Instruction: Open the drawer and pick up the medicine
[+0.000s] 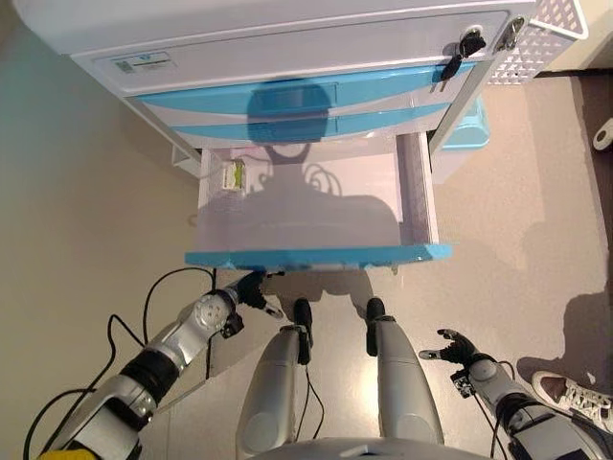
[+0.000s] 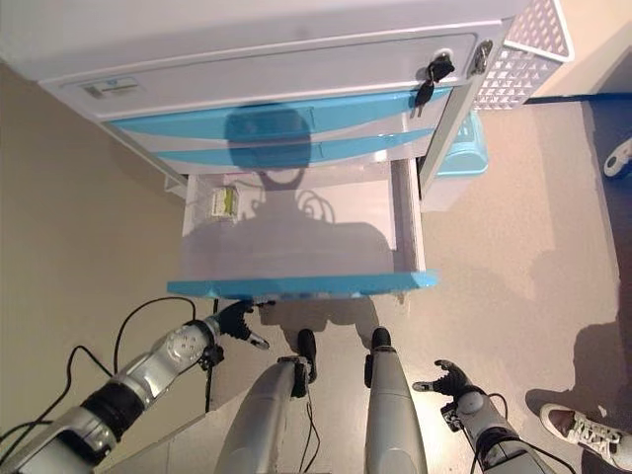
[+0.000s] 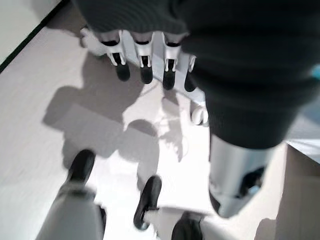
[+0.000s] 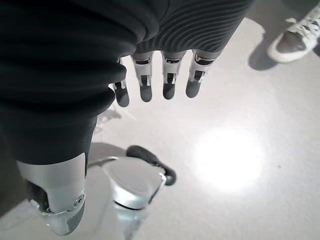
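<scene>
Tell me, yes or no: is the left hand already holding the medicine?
No. The medicine lies in the open drawer's back left corner, while the left hand hangs empty below the drawer front.

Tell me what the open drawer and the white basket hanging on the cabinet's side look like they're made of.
The open drawer looks like moulded plastic: smooth pale walls and a glossy blue front with soft rounded edges, though painted metal can't be ruled out. The white basket also looks like plastic, a stiff grid of small regular holes with a matte finish. The cabinet itself has a smooth white satin surface, plastic or coated metal.
</scene>
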You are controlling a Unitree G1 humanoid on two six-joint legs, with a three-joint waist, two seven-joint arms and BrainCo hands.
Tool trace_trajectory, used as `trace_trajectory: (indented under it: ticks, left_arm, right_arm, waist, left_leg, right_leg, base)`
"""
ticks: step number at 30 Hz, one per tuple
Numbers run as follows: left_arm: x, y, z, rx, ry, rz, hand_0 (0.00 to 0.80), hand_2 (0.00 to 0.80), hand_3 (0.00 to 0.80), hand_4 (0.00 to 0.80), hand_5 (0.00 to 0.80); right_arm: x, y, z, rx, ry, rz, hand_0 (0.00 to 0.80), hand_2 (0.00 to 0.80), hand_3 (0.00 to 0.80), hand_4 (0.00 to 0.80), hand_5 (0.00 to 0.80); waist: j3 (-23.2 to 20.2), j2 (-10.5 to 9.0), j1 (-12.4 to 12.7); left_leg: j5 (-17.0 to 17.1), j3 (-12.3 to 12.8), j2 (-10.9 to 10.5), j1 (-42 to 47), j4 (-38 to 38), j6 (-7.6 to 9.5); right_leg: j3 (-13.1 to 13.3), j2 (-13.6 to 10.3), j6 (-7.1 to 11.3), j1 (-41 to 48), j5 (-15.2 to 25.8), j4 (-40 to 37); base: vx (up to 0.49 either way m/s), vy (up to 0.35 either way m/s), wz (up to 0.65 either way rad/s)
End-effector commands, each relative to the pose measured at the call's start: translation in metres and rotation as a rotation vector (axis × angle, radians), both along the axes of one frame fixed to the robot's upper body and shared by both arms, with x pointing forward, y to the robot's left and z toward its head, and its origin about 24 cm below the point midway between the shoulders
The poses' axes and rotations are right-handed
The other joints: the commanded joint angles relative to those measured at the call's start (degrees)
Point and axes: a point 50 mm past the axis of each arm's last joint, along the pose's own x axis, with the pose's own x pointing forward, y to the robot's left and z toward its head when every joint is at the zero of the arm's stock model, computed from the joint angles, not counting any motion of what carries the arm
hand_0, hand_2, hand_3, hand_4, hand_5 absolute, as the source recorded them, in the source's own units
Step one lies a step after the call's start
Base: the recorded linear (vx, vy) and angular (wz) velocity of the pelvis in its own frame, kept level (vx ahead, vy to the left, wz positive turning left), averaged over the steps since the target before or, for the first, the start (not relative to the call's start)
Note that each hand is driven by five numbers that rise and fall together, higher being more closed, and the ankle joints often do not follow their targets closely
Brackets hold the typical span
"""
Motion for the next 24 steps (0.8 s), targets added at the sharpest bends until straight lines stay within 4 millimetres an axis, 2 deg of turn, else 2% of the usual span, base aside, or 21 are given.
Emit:
trace_trajectory:
  ticks: [1, 6, 10, 11, 12, 13, 14, 15, 16, 17, 18, 19, 24]
  left_arm:
    - [0.025, 0.01, 0.032, 0.002, -0.181, 0.086, 0.0, 0.0, 0.0, 0.0, 0.0]
    - [0.049, 0.018, 0.019, 0.123, -0.205, 0.266, 0.0, 0.0, 0.0, 0.0, 0.0]
    - [0.059, 0.023, 0.023, 0.154, -0.221, 0.336, 0.0, 0.0, 0.0, 0.0, 0.0]
    - [0.063, 0.023, 0.027, 0.166, -0.238, 0.351, 0.0, 0.0, 0.0, 0.0, 0.0]
    - [0.069, 0.027, 0.034, 0.161, -0.267, 0.392, 0.0, 0.0, 0.0, 0.0, 0.0]
    - [0.072, 0.03, 0.04, 0.171, -0.288, 0.412, 0.0, 0.0, 0.0, 0.0, 0.0]
    - [0.072, 0.031, 0.04, 0.17, -0.291, 0.413, 0.0, 0.0, 0.0, 0.0, 0.0]
    - [0.077, 0.033, 0.051, 0.179, -0.319, 0.419, 0.0, 0.0, 0.0, 0.0, 0.0]
    - [0.077, 0.033, 0.051, 0.179, -0.319, 0.419, 0.0, 0.0, 0.0, 0.0, 0.0]
    - [0.082, 0.038, 0.061, 0.191, -0.34, 0.431, 0.0, 0.0, 0.0, 0.0, 0.0]
    - [0.085, 0.041, 0.067, 0.196, -0.35, 0.437, 0.0, 0.0, 0.0, 0.0, 0.0]
    - [0.087, 0.043, 0.073, 0.202, -0.363, 0.439, 0.0, 0.0, 0.0, 0.0, 0.0]
    - [0.1, 0.058, 0.11, 0.22, -0.433, 0.483, 0.0, 0.0, 0.0, 0.0, 0.0]
  right_arm:
    - [-0.021, -0.009, -0.008, -0.016, 0.07, -0.017, 0.0, 0.0, 0.0, 0.0, 0.0]
    - [-0.013, -0.003, -0.007, -0.011, 0.044, -0.02, 0.0, 0.0, 0.0, 0.0, 0.0]
    - [-0.01, 0.0, -0.005, -0.016, 0.028, -0.007, 0.0, 0.0, 0.0, 0.0, 0.0]
    - [-0.008, 0.001, -0.005, -0.017, 0.018, -0.004, 0.0, 0.0, 0.0, 0.0, 0.0]
    - [-0.006, 0.002, -0.004, -0.016, 0.009, 0.001, 0.0, 0.0, 0.0, 0.0, 0.0]
    - [-0.005, 0.003, -0.004, -0.018, 0.002, 0.007, 0.0, 0.0, 0.0, 0.0, 0.0]
    - [-0.004, 0.003, -0.003, -0.018, -0.001, 0.008, 0.0, 0.0, 0.0, 0.0, 0.0]
    - [-0.005, 0.003, -0.004, -0.021, -0.002, 0.012, 0.0, 0.0, 0.0, 0.0, 0.0]
    - [-0.005, 0.004, -0.004, -0.021, -0.002, 0.012, 0.0, 0.0, 0.0, 0.0, 0.0]
    - [-0.007, 0.004, -0.005, -0.026, 0.005, 0.019, 0.0, 0.0, 0.0, 0.0, 0.0]
    - [-0.007, 0.004, -0.005, -0.026, 0.005, 0.027, 0.0, 0.0, 0.0, 0.0, 0.0]
    - [-0.008, 0.004, -0.005, -0.026, 0.009, 0.031, 0.0, 0.0, 0.0, 0.0, 0.0]
    - [-0.009, 0.005, -0.006, -0.022, 0.024, 0.052, 0.0, 0.0, 0.0, 0.0, 0.0]
  waist:
    - [-3.87, -1.19, -0.44]
    - [-3.76, -2.01, -1.26]
    - [-3.74, -2.56, -1.86]
    - [-3.84, -2.82, -2.03]
    - [-3.97, -2.89, -2.32]
    - [-4.07, -3.08, -2.56]
    - [-4.09, -3.33, -2.64]
    - [-4.26, -3.56, -2.85]
    - [-4.27, -3.56, -2.85]
    - [-4.43, -3.51, -3.08]
    - [-4.61, -3.85, -3.32]
    - [-4.66, -3.63, -3.32]
    - [-5.51, -4.04, -3.91]
  left_leg:
    - [-5.32, 1.53, -3.08, 0.19, 3.04, 3.97]
    - [-5.84, 2.58, -2.7, -0.98, 3.61, 4.39]
    - [-5.9, 3.02, -2.49, -1.72, 3.71, 4.46]
    - [-5.96, 3.1, -2.35, -2.02, 3.84, 4.48]
    - [-7.71, 2.78, -2.12, -1.68, 4.45, 4.14]
    - [-7.74, 2.84, -2.02, -1.85, 4.45, 4.12]
    - [-6.02, 3.36, -2.03, -2.57, 3.95, 4.44]
    - [-6.08, 3.41, -1.9, -2.9, 4.09, 4.45]
    - [-6.08, 3.41, -1.9, -2.91, 4.1, 4.45]
    - [-7.85, 2.89, -1.77, -2.58, 4.77, 4.14]
    - [-6.13, 3.35, -1.82, -3.32, 4.2, 4.45]
    - [-7.95, 2.89, -1.76, -2.6, 4.7, 4.14]
    - [-8.02, 3.23, -1.34, -3.34, 4.79, 4.1]
  right_leg:
    - [0.2, 0.74, 0.33, 0.39, 4.45, -3.89]
    - [1.47, 1.42, 0.49, -1.09, 4.65, -3.84]
    - [1.89, 1.8, 0.49, -1.95, 4.9, -4.0]
    - [1.97, 1.93, 0.55, -2.15, 5.01, -4.11]
    - [2.12, 2.26, 0.9, -1.95, 3.55, -3.44]
    - [2.24, 2.43, 0.96, -2.04, 3.71, -3.71]
    - [2.22, 2.25, 0.74, -2.62, 5.41, -4.57]
    - [2.23, 2.38, 0.83, -2.88, 5.64, -4.76]
    - [2.22, 2.38, 0.83, -2.89, 5.64, -4.76]
    - [2.37, 2.61, 1.19, -2.44, 4.05, -4.06]
    - [2.43, 2.51, 0.99, -3.15, 5.8, -4.93]
    - [2.53, 2.73, 1.26, -2.63, 4.17, -4.12]
    - [2.78, 2.88, 1.52, -3.23, 4.69, -4.72]
  base:
    - [0.014, 0.041, -0.14]
    - [0.007, 0.029, -0.12]
    - [0.004, 0.022, -0.15]
    - [0.099, 0.017, -0.1]
    - [0.102, 0.022, -0.13]
    - [0.017, 0.012, -0.14]
    - [-0.068, -0.009, -0.21]
    - [-0.071, -0.014, -0.2]
    - [0.101, 0.012, -0.17]
    - [0.013, 0.009, -0.07]
    - [0.099, 0.031, -0.04]
    - [0.012, 0.02, -0.04]
    - [0.019, 0.009, -0.02]
